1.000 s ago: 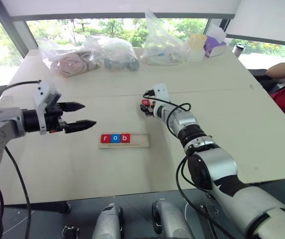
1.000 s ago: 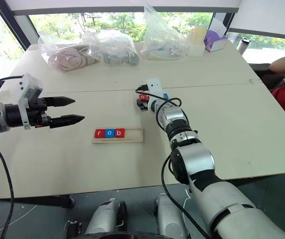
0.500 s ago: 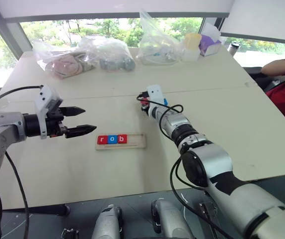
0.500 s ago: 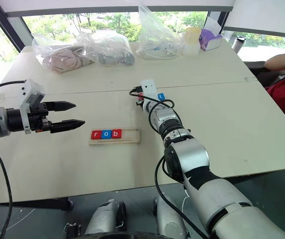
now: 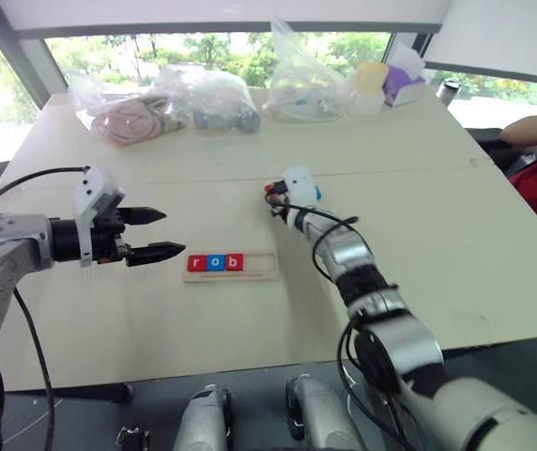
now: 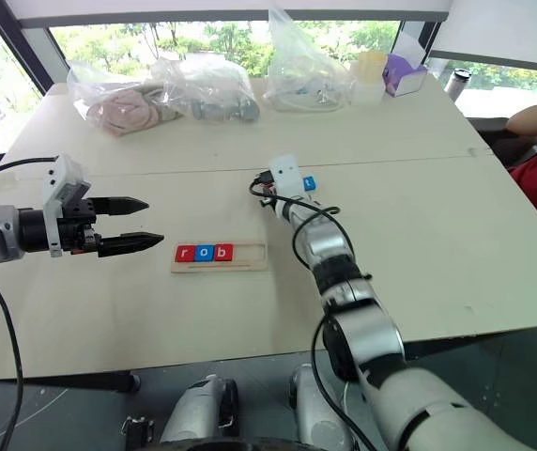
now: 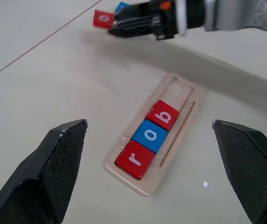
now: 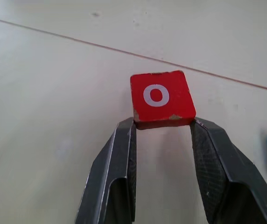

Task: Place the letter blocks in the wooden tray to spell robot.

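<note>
From the head views, the left gripper (image 5: 156,233) hangs above the table (image 5: 456,235) with its two black fingers spread wide and nothing between them; the wooden tray (image 5: 261,266) lies on the table just past its fingertips, a little toward the robot's right. In the tray, at the end nearest that gripper, sit three letter blocks in a row: a red r (image 5: 196,263), a blue o (image 5: 215,262) and a red b (image 5: 235,262), touching one another, with the rest of the tray bare. Farther off, beyond the tray's bare end, the right gripper (image 6: 267,191) is low at the table, and a blue block (image 6: 309,182) lies just beside its wrist; its letter looks like a t, though it is too small to be sure. Clear plastic bags (image 5: 203,94) lie along the far edge of the table. In the left wrist view, the open fingers (image 7: 59,154) frame the tray, with r nearest them, then o, then b, and beyond the tray the right gripper's tips close together at a red o block (image 7: 103,19). In the right wrist view, the right gripper's fingers (image 8: 124,154) are clamped on the near edge of the red o block, one finger at each near corner, and the block's letter faces up; the blue block shows as a blur off to one side.
</note>
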You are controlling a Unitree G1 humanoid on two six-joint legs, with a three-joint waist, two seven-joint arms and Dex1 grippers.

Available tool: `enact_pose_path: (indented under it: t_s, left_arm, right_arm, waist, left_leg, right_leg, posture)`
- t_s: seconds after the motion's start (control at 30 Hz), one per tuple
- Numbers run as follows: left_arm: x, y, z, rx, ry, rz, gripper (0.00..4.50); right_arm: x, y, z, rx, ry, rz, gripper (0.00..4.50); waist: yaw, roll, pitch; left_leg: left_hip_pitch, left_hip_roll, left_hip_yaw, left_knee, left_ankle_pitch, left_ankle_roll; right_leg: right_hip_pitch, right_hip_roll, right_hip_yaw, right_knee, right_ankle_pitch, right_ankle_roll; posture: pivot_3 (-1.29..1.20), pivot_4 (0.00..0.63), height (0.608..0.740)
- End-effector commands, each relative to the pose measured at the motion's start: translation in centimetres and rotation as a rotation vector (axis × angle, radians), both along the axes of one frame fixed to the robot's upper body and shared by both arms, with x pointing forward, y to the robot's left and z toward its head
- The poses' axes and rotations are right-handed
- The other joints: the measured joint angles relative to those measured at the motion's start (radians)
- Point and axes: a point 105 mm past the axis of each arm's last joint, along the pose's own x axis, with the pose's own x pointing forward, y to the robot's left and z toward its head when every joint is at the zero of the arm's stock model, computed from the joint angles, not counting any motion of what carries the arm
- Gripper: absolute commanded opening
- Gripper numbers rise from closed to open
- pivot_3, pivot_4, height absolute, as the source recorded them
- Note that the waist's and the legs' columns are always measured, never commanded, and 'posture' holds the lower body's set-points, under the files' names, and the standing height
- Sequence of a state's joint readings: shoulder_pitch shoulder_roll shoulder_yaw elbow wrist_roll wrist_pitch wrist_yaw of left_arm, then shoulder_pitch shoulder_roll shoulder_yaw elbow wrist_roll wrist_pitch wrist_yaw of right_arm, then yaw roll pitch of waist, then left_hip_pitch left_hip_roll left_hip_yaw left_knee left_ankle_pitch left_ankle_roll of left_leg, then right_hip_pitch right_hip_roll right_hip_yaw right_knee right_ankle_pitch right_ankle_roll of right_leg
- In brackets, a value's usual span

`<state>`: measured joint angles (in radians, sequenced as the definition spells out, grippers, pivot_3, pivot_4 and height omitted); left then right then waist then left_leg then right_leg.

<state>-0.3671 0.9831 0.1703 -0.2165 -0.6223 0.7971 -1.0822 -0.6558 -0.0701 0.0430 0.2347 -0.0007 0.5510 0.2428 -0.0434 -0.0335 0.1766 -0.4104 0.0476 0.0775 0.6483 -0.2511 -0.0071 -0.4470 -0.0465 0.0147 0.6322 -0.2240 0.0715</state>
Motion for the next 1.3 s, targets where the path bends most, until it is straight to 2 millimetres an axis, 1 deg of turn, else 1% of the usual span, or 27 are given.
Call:
enact_pose_path:
  t_s: [0.03, 0.1, 0.17, 0.27, 0.33, 0.47, 0.53, 0.67, 0.73, 0.77, 0.83, 0.87, 0.9, 0.97, 1.0, 1.07, 1.17, 1.23, 1.3]
  left_arm:
    - [-0.5, -1.1, 1.1, 0.018, -0.036, -0.076, 4.50]
    - [-0.8, -1.8, 1.4, 0.021, -0.032, -0.120, 4.50]
    - [-1.3, -2.6, 1.5, 0.045, -0.018, -0.179, 4.50]
    - [-1.7, -3.1, 1.1, 0.121, -0.005, -0.245, 4.50]
    - [-1.3, -3.3, 0.8, 0.145, -0.007, -0.267, 4.50]
    - [-0.7, -3.2, 0.5, 0.166, 0.002, -0.283, 4.50]
    - [-0.7, -3.2, 0.2, 0.180, 0.007, -0.298, 4.50]
    - [-0.4, -3.3, 0.3, 0.179, 0.006, -0.308, 4.50]
    - [-0.3, -3.3, 0.3, 0.179, 0.005, -0.308, 4.50]
    - [-0.4, -3.2, 0.2, 0.179, 0.006, -0.307, 4.50]
    - [-0.4, -3.1, 0.2, 0.179, 0.008, -0.304, 4.50]
    - [-0.5, -3.0, 0.1, 0.180, 0.011, -0.303, 4.50]
    - [-0.6, -2.9, 0.0, 0.183, 0.015, -0.303, 4.50]
    - [-0.8, -2.7, -0.2, 0.188, 0.020, -0.305, 4.50]
    - [-0.8, -2.7, -0.2, 0.189, 0.021, -0.305, 4.50]
    - [-0.8, -2.5, -0.2, 0.197, 0.019, -0.308, 4.50]
    - [-0.8, -2.5, -0.2, 0.202, 0.017, -0.323, 4.50]
    - [-1.1, -2.9, -0.3, 0.199, 0.022, -0.350, 4.50]
    - [-1.6, -3.1, -0.4, 0.204, 0.029, -0.376, 4.50]
  right_arm:
    - [-4.4, -2.5, 2.7, 0.011, -0.018, -0.050, 1.06]
    - [-6.4, -3.9, 1.9, 0.020, 0.046, -0.104, 1.06]
    - [-7.9, -4.9, 1.3, 0.024, 0.095, -0.155, 1.06]
    - [-9.6, -5.6, 0.5, 0.013, 0.160, -0.215, 1.06]
    - [-10.8, -5.4, -0.5, 0.030, 0.226, -0.250, 1.06]
    - [-11.8, -4.4, -1.7, 0.059, 0.317, -0.261, 1.06]
    - [-12.2, -4.0, -2.7, 0.077, 0.372, -0.263, 1.06]
    - [-12.2, -3.9, -3.5, 0.103, 0.415, -0.276, 1.06]
    - [-12.2, -4.0, -3.5, 0.105, 0.419, -0.277, 2.12]
    - [-12.2, -4.1, -3.3, 0.097, 0.412, -0.276, 2.42]
    - [-12.0, -4.3, -2.6, 0.074, 0.374, -0.260, 3.45]
    - [-12.0, -4.1, -1.6, 0.090, 0.346, -0.219, 3.93]
    - [-12.1, -3.7, -0.4, 0.079, 0.309, -0.145, 3.93]
    - [-12.6, -3.5, 1.6, 0.033, 0.257, -0.027, 3.93]
    - [-12.7, -3.5, 2.1, 0.007, 0.244, 0.005, 3.93]
    - [-12.7, -4.3, 3.7, -0.065, 0.221, 0.115, 3.93]
    - [-12.2, -4.6, 6.0, -0.145, 0.149, 0.302, 3.93]
    - [-11.7, -5.0, 7.1, -0.219, 0.042, 0.484, 3.93]
    - [-11.6, -5.5, 7.0, -0.276, -0.021, 0.640, 3.93]
  waist:
    - [0.005, 0.000, 0.000]
    - [0.005, 0.000, 0.000]
    - [-0.001, 0.000, 0.000]
    - [-0.003, 0.000, 0.000]
    - [0.000, 0.000, 0.000]
    - [-0.002, 0.000, 0.000]
    - [-0.001, 0.000, 0.000]
    - [0.001, -0.001, -0.001]
    - [0.001, -0.001, -0.001]
    - [0.000, -0.001, -0.001]
    - [0.000, -0.001, -0.001]
    - [0.000, -0.001, -0.001]
    - [0.000, -0.001, -0.001]
    - [0.000, 0.000, 0.000]
    - [0.000, -0.001, 0.000]
    - [0.001, -0.001, 0.000]
    - [0.001, -0.001, 0.000]
    - [0.002, -0.001, 0.000]
    - [0.002, -0.002, 0.000]
  left_leg:
    - [0.000, 0.000, 0.000, 0.000, 0.000, 0.000]
    - [0.000, 0.000, 0.001, 0.001, 0.000, 0.000]
    - [0.001, 0.000, 0.001, 0.002, 0.000, -0.001]
    - [0.004, 0.000, 0.002, 0.003, 0.002, -0.003]
    - [0.004, 0.000, 0.002, 0.002, 0.003, -0.004]
    - [0.003, 0.000, 0.001, 0.001, 0.003, -0.005]
    - [0.002, 0.000, 0.002, 0.001, 0.003, -0.005]
    - [0.000, 0.000, 0.002, 0.002, 0.003, -0.005]
    - [0.000, -0.001, 0.002, 0.002, 0.003, -0.005]
    - [0.000, -0.001, 0.002, 0.002, 0.003, -0.005]
    - [0.001, -0.001, 0.002, 0.002, 0.003, -0.005]
    - [0.001, 0.000, 0.001, 0.002, 0.003, -0.005]
    - [0.001, 0.000, 0.001, 0.002, 0.003, -0.005]
    - [0.001, 0.000, 0.002, 0.002, 0.003, -0.005]
    - [0.001, 0.000, 0.002, 0.002, 0.003, -0.005]
    - [0.001, -0.001, 0.001, 0.002, 0.003, -0.005]
    - [0.001, -0.001, 0.001, 0.002, 0.003, -0.005]
    - [0.001, -0.001, 0.001, 0.002, 0.003, -0.005]
    - [0.001, -0.001, 0.002, 0.001, 0.003, -0.005]
  right_leg:
    - [0.000, 0.000, 0.000, 0.000, 0.000, 0.000]
    - [0.000, 0.000, 0.000, 0.000, 0.000, -0.001]
    - [0.000, 0.001, 0.000, 0.000, -0.002, -0.004]
    - [0.001, 0.002, 0.001, 0.000, 0.000, -0.008]
    - [0.001, 0.004, 0.001, 0.000, 0.000, -0.008]
    - [0.000, 0.005, 0.000, 0.000, 0.000, -0.009]
    - [0.000, 0.004, 0.001, 0.000, 0.000, -0.008]
    - [-0.001, 0.003, 0.001, -0.002, 0.000, -0.008]
    - [-0.001, 0.003, 0.001, -0.002, 0.000, -0.008]
    - [-0.001, 0.003, 0.001, -0.002, 0.000, -0.008]
    - [0.000, 0.003, 0.001, -0.002, 0.000, -0.008]
    - [0.000, 0.003, 0.001, -0.002, 0.000, -0.008]
    - [0.000, 0.003, 0.000, -0.002, 0.000, -0.008]
    - [0.000, 0.003, 0.001, -0.002, 0.000, -0.008]
    - [0.000, 0.003, 0.001, -0.002, 0.000, -0.007]
    - [0.000, 0.003, 0.000, -0.002, 0.000, -0.007]
    - [0.000, 0.003, 0.000, -0.002, -0.001, -0.008]
    - [0.001, 0.004, -0.001, -0.003, -0.001, -0.008]
    - [0.002, 0.004, -0.001, -0.004, -0.001, -0.007]
  posture:
    - [0.00, 0.150, 0.740]
    - [0.00, 0.150, 0.740]
    - [0.00, 0.150, 0.740]
    - [0.00, 0.150, 0.740]
    - [0.00, 0.150, 0.740]
    - [0.00, 0.150, 0.740]
    - [0.00, 0.150, 0.740]
    - [0.00, 0.150, 0.740]
    - [0.00, 0.150, 0.740]
    - [0.00, 0.150, 0.740]
    - [0.00, 0.150, 0.740]
    - [0.00, 0.150, 0.740]
    - [0.00, 0.150, 0.740]
    - [0.00, 0.150, 0.740]
    - [0.00, 0.150, 0.740]
    - [0.00, 0.150, 0.740]
    - [0.00, 0.150, 0.740]
    - [0.00, 0.150, 0.740]
    - [0.00, 0.150, 0.740]
